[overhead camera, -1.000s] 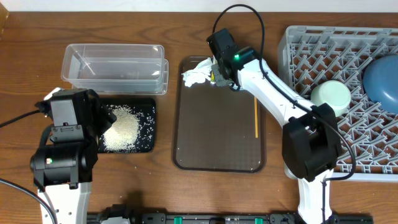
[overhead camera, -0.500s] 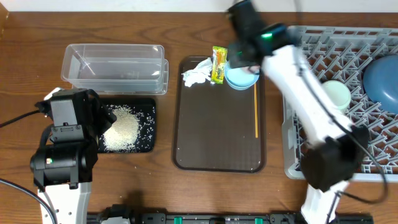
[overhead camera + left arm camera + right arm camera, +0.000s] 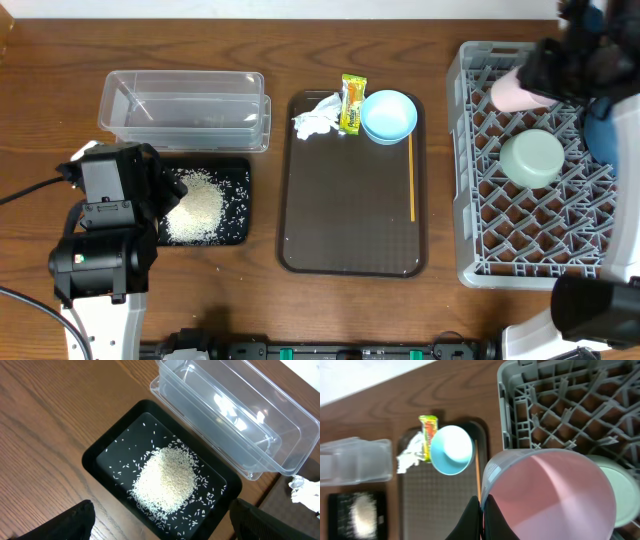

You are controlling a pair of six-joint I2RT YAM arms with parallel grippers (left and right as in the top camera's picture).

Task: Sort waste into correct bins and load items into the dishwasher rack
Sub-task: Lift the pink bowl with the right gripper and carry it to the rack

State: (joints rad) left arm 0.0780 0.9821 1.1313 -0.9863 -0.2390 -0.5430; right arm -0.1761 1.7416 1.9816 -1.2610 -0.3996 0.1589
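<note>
Just hauled the pink cup (image 3: pixel 550 495) across. A second ago was hunched over the brown tray (image 3: pixel 350 230) by the tissue (image 3: pixel 316 118), now hanging over the dishwasher rack (image 3: pixel 468 150) with it. Clenched tight on the cup's rim with the right gripper (image 3: pixel 481 512), not set down yet. Got open lattice under the gripper and a mint bowl (image 3: pixel 532 158) already racked just beside it. Left the blue bowl (image 3: pixel 389 116), wrapper (image 3: pixel 352 103) and orange stick (image 3: pixel 412 178) well behind the gripper, back on the tray. So one more item nearly loaded. Probably just needs lowering into a free cell and letting go. Kept the left gripper (image 3: pixel 160 527) spread wide and empty over the rice (image 3: pixel 167 477) in the black tray (image 3: pixel 100 455), same as before.
</note>
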